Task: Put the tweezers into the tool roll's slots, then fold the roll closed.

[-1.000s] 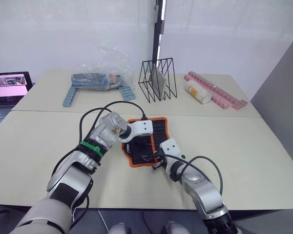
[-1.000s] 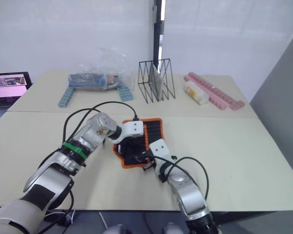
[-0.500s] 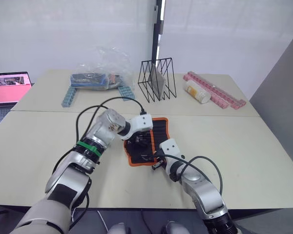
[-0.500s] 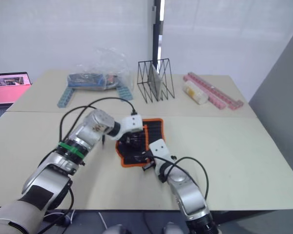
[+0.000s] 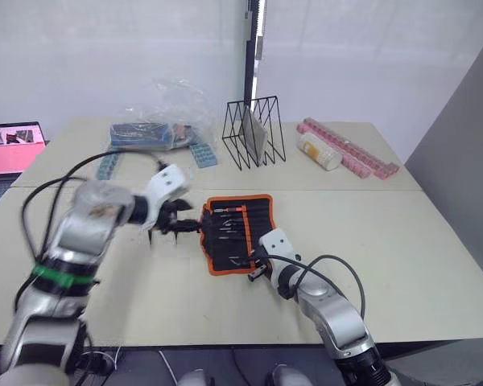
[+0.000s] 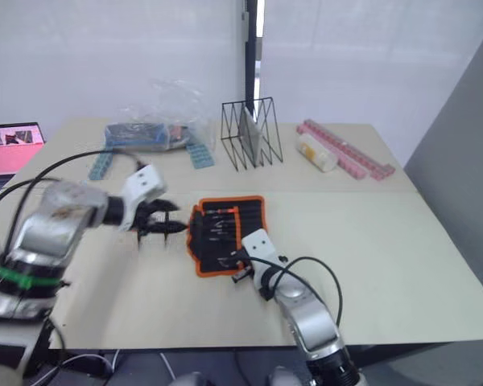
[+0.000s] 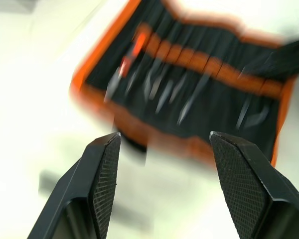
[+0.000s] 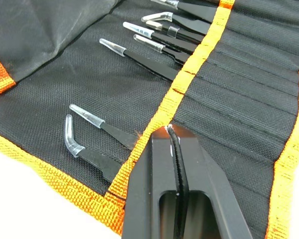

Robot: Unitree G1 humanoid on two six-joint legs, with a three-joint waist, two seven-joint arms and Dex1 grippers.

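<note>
Right wrist view: the tool roll lies open and flat on the table, with the tweezers seated in the slots along the orange stripe. My right gripper is pressed together, tips resting on that stripe. The left gripper hovers just beside the roll's edge, fingers spread apart, empty. I judge the fabric light, soft and floppy; for folding, best pinched at the stiffer orange edging, clear of the tweezers.
</note>
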